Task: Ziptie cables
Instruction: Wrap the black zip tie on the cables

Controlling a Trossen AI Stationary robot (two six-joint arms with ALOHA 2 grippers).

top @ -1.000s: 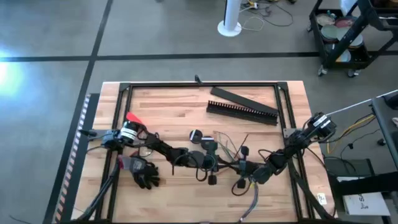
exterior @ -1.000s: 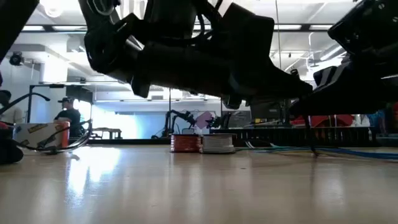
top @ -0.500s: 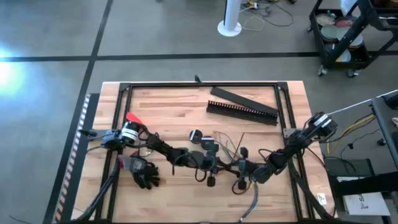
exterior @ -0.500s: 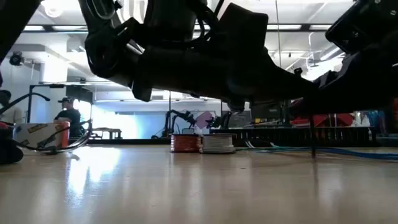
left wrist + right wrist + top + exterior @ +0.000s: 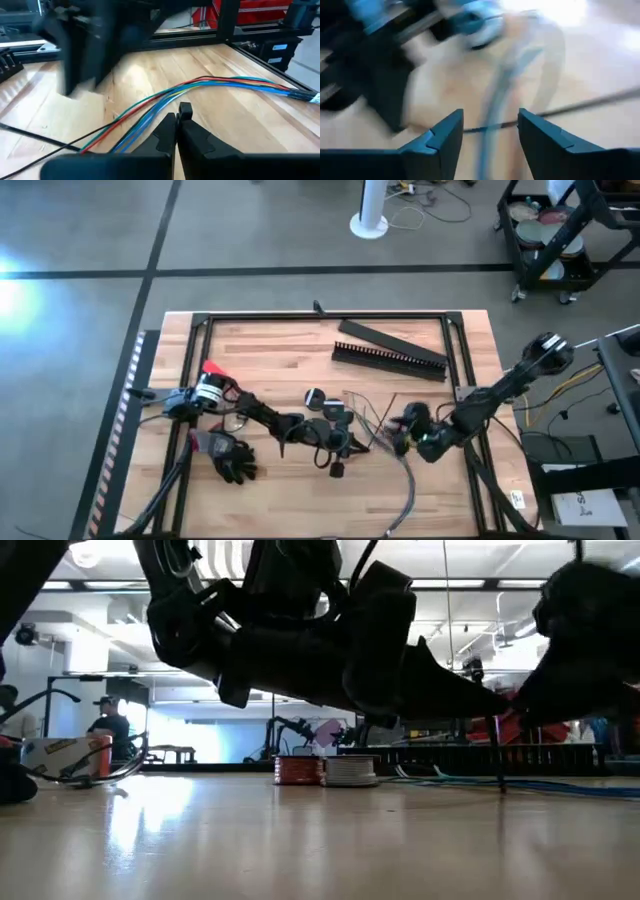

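Near the middle of the table (image 5: 260, 360), the left gripper (image 5: 338, 448) has its fingers (image 5: 172, 131) pressed together on a black zip tie, with coloured cables (image 5: 200, 86) lying on the wood just beyond them. Just to its right the right gripper (image 5: 408, 430) hangs with jaws parted and empty over the coloured cables. Farther back lie a comb-toothed duct (image 5: 390, 360) and a flat black bar (image 5: 385, 335).
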